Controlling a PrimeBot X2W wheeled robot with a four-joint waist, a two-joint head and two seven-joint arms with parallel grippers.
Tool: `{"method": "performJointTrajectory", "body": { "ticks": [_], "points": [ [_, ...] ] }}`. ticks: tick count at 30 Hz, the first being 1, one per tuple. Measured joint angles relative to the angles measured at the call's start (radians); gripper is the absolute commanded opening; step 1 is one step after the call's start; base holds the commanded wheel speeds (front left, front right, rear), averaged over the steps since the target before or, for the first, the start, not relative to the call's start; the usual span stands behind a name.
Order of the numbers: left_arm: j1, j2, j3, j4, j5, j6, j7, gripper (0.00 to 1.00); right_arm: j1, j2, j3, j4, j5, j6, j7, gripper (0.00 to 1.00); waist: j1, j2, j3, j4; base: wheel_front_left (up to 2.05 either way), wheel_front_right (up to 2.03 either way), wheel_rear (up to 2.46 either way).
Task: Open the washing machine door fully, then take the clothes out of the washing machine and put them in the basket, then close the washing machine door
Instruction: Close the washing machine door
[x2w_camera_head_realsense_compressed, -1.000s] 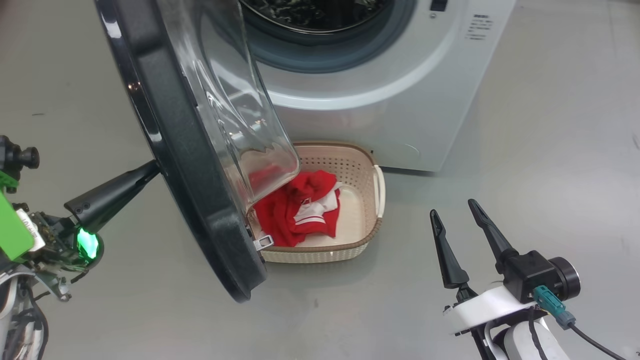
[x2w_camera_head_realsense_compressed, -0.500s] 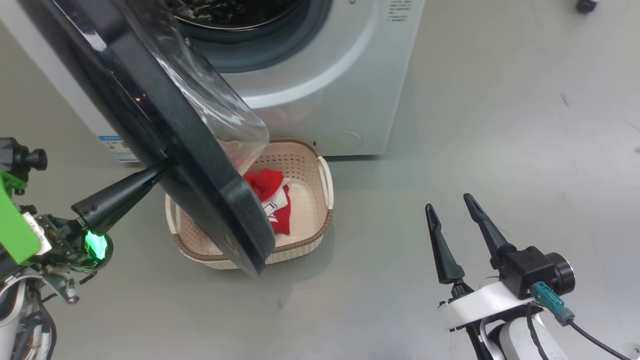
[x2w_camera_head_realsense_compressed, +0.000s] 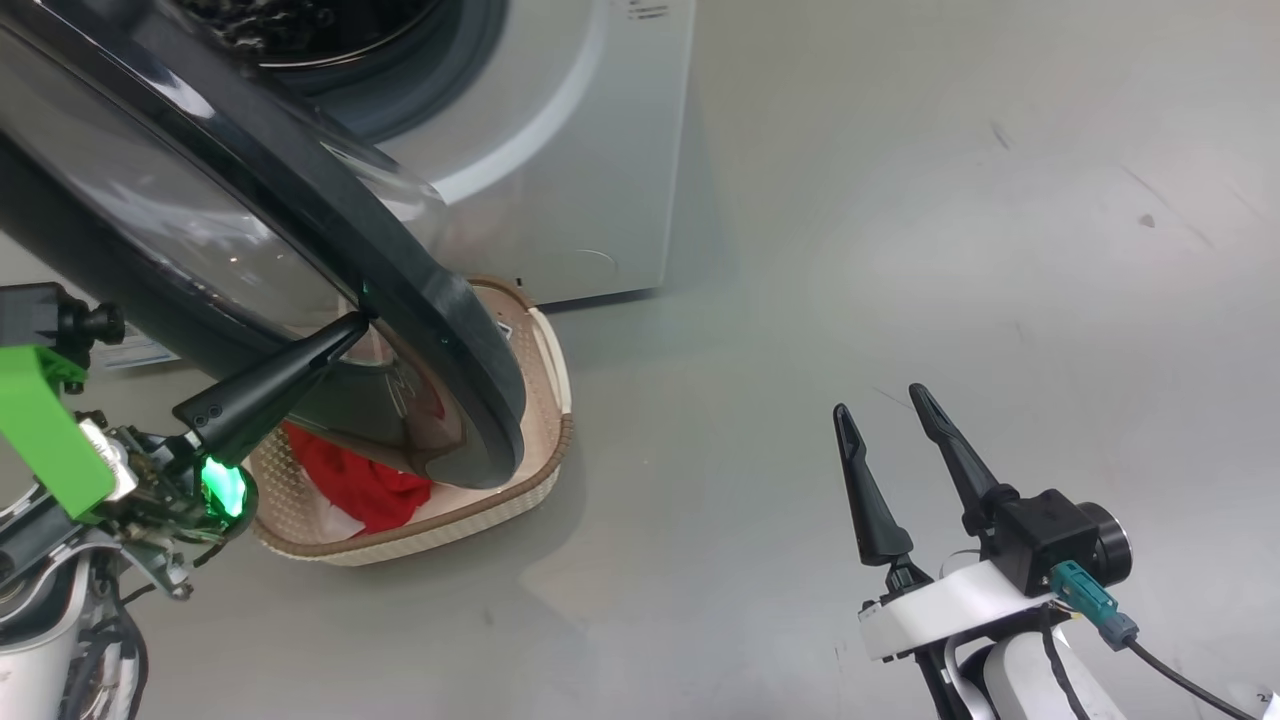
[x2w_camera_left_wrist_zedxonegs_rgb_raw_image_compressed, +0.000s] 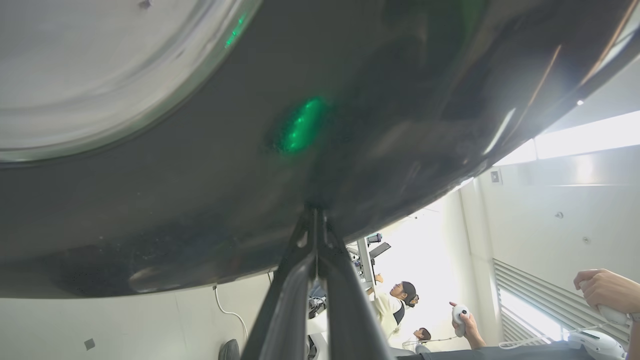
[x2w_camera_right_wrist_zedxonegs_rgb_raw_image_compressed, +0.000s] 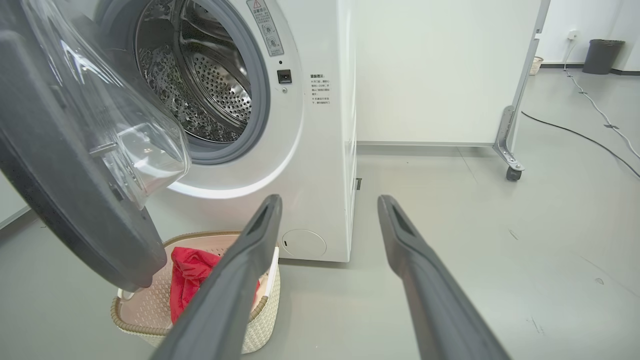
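- The door (x2w_camera_head_realsense_compressed: 440, 320) stands half open, free edge pointing near and right, glass bowl toward the drum (x2w_camera_right_wrist_zedxonegs_rgb_raw_image_compressed: 210, 85).
- Our left gripper (x2w_camera_head_realsense_compressed: 355, 322), fingers together, touches its outer face; our right gripper (x2w_camera_head_realsense_compressed: 878, 399), fingers apart and empty, hangs over the grey floor (x2w_camera_head_realsense_compressed: 900, 200).
- We find the basket (x2w_camera_head_realsense_compressed: 420, 540) before the washing machine (x2w_camera_head_realsense_compressed: 590, 150), holding the clothes (x2w_camera_head_realsense_compressed: 350, 485); the door overhangs both.
- Far right: a wheeled white panel (x2w_camera_right_wrist_zedxonegs_rgb_raw_image_compressed: 440, 70), a cable (x2w_camera_right_wrist_zedxonegs_rgb_raw_image_compressed: 575, 132), a dark bin (x2w_camera_right_wrist_zedxonegs_rgb_raw_image_compressed: 602, 56).

Low door (x2w_camera_head_realsense_compressed: 445, 320) across basket (x2w_camera_head_realsense_compressed: 480, 510) top, prob. no way in from above; bare floor (x2w_camera_head_realsense_compressed: 800, 250) on rt.
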Motion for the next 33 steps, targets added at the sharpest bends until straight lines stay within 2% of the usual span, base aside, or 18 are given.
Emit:
{"method": "performJointTrajectory", "body": {
  "ticks": [17, 33],
  "points": [
    [-0.134, -0.015, -0.007, 0.051, 0.020, 0.016, -0.043, 0.00, -0.009, 0.001, 0.017, -0.024, 0.019, -0.018, 0.000, 1.00, 0.0000, 0.0000, 0.056, -0.144, 0.00, 0.00, 0.00],
    [-0.319, -0.041, 0.012, 0.135, 0.034, 0.037, -0.112, 0.00, -0.037, 0.002, 0.029, -0.057, 0.050, -0.035, 0.000, 1.00, 0.0000, 0.0000, 0.144, -0.198, 0.00, 0.00, 0.00]
  ]
}}
